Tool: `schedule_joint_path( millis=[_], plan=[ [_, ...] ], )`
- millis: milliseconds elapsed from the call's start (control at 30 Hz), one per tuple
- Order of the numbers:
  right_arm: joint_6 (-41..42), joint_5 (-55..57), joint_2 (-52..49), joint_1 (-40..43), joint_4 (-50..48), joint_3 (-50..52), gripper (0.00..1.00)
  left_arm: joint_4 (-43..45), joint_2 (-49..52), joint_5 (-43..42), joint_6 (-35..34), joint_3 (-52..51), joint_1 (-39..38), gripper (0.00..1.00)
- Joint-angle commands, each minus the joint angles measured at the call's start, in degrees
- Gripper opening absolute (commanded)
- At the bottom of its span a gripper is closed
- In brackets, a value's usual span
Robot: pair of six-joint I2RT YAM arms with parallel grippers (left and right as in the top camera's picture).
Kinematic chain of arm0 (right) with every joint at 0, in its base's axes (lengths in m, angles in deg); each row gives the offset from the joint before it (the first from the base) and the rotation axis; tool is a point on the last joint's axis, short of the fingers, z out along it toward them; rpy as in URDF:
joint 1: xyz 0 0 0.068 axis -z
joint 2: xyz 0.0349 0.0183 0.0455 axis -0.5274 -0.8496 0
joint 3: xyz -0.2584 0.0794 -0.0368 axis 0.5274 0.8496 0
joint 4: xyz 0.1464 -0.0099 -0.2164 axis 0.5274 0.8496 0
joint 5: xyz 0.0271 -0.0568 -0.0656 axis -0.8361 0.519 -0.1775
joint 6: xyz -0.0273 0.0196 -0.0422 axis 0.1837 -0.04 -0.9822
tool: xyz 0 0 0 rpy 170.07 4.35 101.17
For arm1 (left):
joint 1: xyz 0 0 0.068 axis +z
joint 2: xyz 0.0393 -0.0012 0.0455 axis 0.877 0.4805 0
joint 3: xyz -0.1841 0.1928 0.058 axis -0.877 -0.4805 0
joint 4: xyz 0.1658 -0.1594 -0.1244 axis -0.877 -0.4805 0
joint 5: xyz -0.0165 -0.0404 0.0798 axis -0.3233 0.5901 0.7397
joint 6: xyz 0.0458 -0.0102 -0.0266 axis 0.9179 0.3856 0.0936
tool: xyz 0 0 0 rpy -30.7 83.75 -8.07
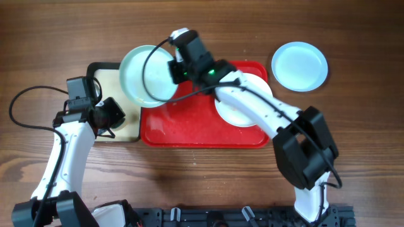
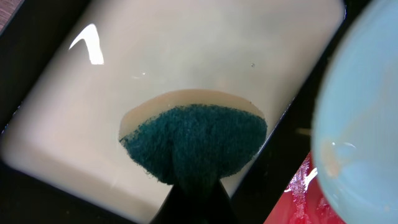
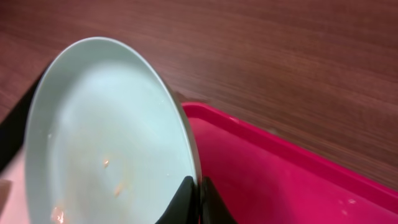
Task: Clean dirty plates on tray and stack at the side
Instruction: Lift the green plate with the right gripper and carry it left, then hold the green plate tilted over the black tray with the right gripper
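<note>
My right gripper (image 1: 175, 70) is shut on the rim of a pale light-blue plate (image 1: 145, 74) and holds it tilted over the left end of the red tray (image 1: 189, 129). In the right wrist view the plate (image 3: 106, 137) carries small food specks, with the fingers (image 3: 198, 193) pinching its edge. A white plate (image 1: 238, 112) lies on the tray under the right arm. A second light-blue plate (image 1: 299, 65) lies on the table at the right. My left gripper (image 2: 193, 199) is shut on a dark green sponge (image 2: 196, 143) above the cream-lined tray.
The smaller black-rimmed tray with a cream inside (image 1: 108, 79) stands left of the red tray. Wet streaks and crumbs mark the red tray's floor (image 1: 183, 123). Cables run from both arms. A black rack edge lies along the front of the table.
</note>
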Motion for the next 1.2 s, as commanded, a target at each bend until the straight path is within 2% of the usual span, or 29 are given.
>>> schedule_joint_path(
  millis=[0, 367, 600, 800, 933, 1167],
  plan=[
    [-1.25, 9.22, 1.01, -3.34, -5.07, -0.92, 0.04, -0.22, -1.03, 2.36, 0.83, -0.33, -0.2, 0.04],
    [-22.21, 16.26, 0.83, -9.7, -20.0, -0.92, 0.04, -0.28, -1.03, 2.29, -0.09, -0.33, -0.22, 0.04],
    [-42.77, 18.43, 0.09, -11.39, -26.47, -0.92, 0.04, -0.31, -1.03, 2.32, -0.83, -0.33, -0.2, 0.04],
    [-55.69, 18.4, 0.09, -13.2, -32.98, -0.92, 0.04, -0.28, -1.03, 2.34, -0.85, -0.33, -0.2, 0.04],
    [-61.05, 18.36, 0.09, -14.75, -35.69, -0.92, 0.04, -0.28, -1.03, 2.32, -0.83, -0.33, -0.2, 0.04],
    [-65.77, 17.75, 0.09, -15.85, -36.98, -0.92, 0.04, -0.28, -1.03, 2.32, -0.85, -0.33, -0.2, 0.04]
  ],
)
